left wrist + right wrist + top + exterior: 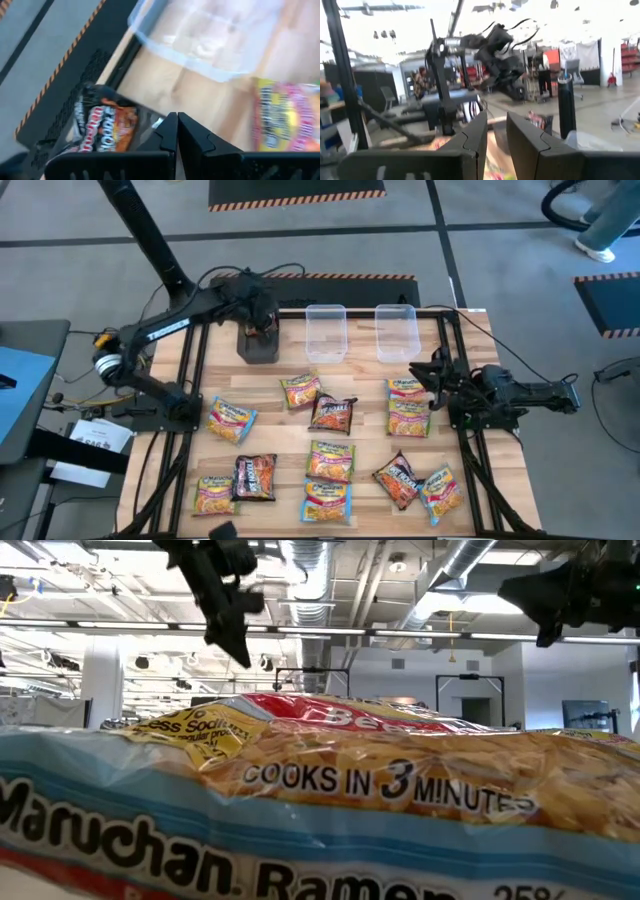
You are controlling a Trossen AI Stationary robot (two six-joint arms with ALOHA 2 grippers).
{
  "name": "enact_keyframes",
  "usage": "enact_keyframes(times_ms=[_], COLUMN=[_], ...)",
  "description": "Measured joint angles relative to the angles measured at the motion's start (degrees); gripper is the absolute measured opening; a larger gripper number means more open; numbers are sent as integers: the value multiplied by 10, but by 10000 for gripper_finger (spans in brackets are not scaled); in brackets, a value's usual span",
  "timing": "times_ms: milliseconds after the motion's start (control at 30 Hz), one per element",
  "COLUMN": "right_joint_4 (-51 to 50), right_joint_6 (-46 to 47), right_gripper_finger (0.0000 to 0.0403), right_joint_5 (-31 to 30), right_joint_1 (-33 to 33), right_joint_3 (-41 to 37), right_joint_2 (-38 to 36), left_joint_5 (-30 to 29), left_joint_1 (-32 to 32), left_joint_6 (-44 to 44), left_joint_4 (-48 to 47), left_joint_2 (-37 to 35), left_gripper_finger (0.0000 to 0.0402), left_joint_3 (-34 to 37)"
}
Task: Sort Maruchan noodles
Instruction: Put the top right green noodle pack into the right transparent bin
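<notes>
Several Maruchan noodles packets lie flat across the wooden table. One dark packet lies inside the black box at the far left. My left gripper hangs shut just above that box with nothing between its fingers. My right gripper waits at the table's right side, raised, its fingers a little apart around nothing. In the low view one blue-edged packet fills the foreground, with my left gripper high above it.
Two clear plastic tubs stand side by side at the far edge, right of the black box. Dark frame rails run along the table's left and right sides. People and furniture show far off in the room.
</notes>
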State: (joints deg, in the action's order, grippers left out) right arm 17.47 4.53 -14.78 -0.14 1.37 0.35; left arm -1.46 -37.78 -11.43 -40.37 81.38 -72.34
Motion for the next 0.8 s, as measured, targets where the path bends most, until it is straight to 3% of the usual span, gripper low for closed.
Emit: enact_keyframes(times_ms=[367,633,800], right_joint_4=[113,101,-17], right_joint_6=[-94,-161,-169], right_gripper_finger=[107,181,224], right_joint_5=[0,0,-11], right_joint_1=[0,0,0], right_joint_3=[15,92,188], right_joint_2=[0,0,13], left_joint_5=[76,81,81], left_joint_1=[83,113,123], left_joint_6=[46,67,87], left_joint_4=[3,9,9], left_joint_2=[-63,-64,-64], left_gripper_finger=[0,0,0], left_joint_3=[0,0,0])
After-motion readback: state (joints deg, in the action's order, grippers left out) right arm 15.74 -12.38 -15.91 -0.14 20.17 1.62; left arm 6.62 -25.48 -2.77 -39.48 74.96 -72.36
